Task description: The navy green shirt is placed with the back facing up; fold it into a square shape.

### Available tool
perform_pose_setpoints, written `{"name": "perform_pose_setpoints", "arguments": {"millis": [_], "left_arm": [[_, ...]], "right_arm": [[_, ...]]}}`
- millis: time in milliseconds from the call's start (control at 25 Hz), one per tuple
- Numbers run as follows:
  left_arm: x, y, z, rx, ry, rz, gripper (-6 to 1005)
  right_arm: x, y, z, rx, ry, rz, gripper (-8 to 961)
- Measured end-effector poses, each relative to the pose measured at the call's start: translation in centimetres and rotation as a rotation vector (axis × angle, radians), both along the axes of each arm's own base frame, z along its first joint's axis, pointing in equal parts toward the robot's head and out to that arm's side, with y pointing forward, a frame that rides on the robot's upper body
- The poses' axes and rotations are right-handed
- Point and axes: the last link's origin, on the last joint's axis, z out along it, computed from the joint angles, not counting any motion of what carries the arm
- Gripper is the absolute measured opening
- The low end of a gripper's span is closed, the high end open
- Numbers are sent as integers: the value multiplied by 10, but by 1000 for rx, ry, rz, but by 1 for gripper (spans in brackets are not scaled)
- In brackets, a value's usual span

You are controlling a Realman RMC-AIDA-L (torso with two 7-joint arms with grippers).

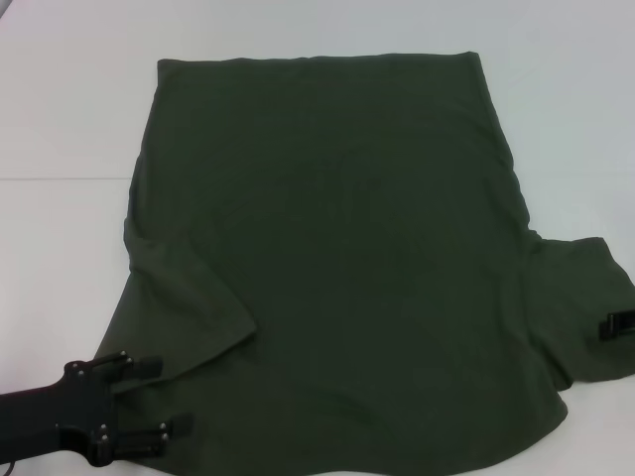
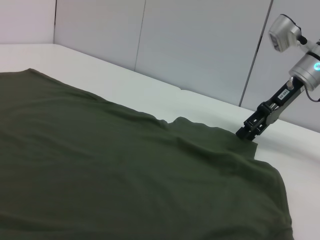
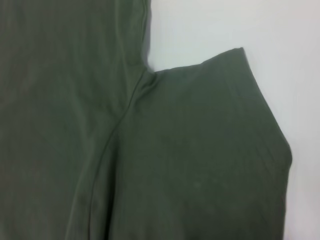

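Note:
The navy green shirt point(image 1: 337, 278) lies spread flat on the white table point(image 1: 69, 119), hem at the far side and sleeves at the near side. My left gripper point(image 1: 164, 397) stands open at the near left, its fingers pointing at the edge of the left sleeve point(image 1: 179, 307) with nothing between them. My right gripper point(image 1: 619, 328) sits at the outer edge of the right sleeve point(image 1: 580, 297). In the left wrist view the right gripper point(image 2: 249, 132) touches that sleeve's hem across the shirt point(image 2: 100, 165). The right wrist view shows only the right sleeve point(image 3: 210, 140) and part of the shirt body point(image 3: 60, 110).
Bare white table surface point(image 1: 556, 109) surrounds the shirt on the far, left and right sides. Pale wall panels point(image 2: 200, 45) stand behind the table in the left wrist view.

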Motion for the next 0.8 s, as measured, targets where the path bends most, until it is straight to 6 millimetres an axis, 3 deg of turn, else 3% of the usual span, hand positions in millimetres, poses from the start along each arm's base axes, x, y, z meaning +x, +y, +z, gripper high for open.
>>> {"name": "perform_pose_setpoints", "arguments": {"millis": [800], "left_arm": [[-1, -1, 0, -2, -3, 7, 890]], "right_arm": [[-8, 2, -11, -19, 47, 36, 927]]}}
